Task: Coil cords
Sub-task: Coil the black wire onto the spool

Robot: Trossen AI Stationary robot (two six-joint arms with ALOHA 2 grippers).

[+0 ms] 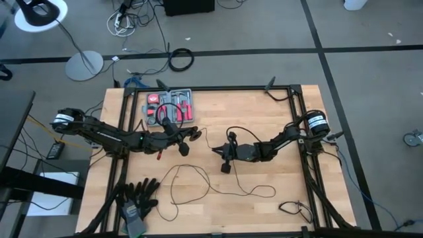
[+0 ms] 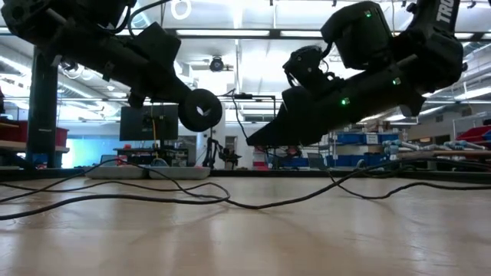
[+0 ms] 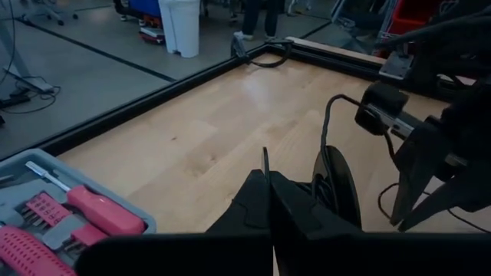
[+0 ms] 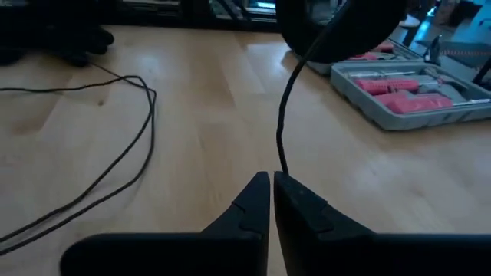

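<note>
Both arms are held above the middle of the wooden table [image 1: 264, 112], grippers facing each other across a short gap. The left gripper [image 1: 192, 134] is seen fully closed, its fingers [image 3: 265, 203] pressed together on the thin rim of the black disc [image 3: 265, 161], which sticks up from between the tips in the left wrist view. The round black disc [image 2: 201, 110] at the thin black wire's end is seen held in this gripper, off the table — in the low view it hangs in the air under the left arm.

The right gripper [image 1: 218, 151] is also nearly closed, fingers [image 4: 257, 201] pinched on the wire; in the right wrist view the wire [image 4: 281, 130] rises from between the tips toward the disc [image 4: 341, 27].

The rest of the wire [image 1: 198, 177] is laid loose on the near half of the table — one large loop below the left gripper, then a wavy run toward the lower right under the right arm. In the low view it is seen trailing flat across the tabletop.

A grey tool tray [image 1: 170, 108] with red-handled tools is placed at the far left part of the table, just behind the left gripper. A pair of black gloves [image 1: 137, 195] is left at the near left corner. A short black cable [image 1: 296, 210] is seen at the near right corner.
</note>
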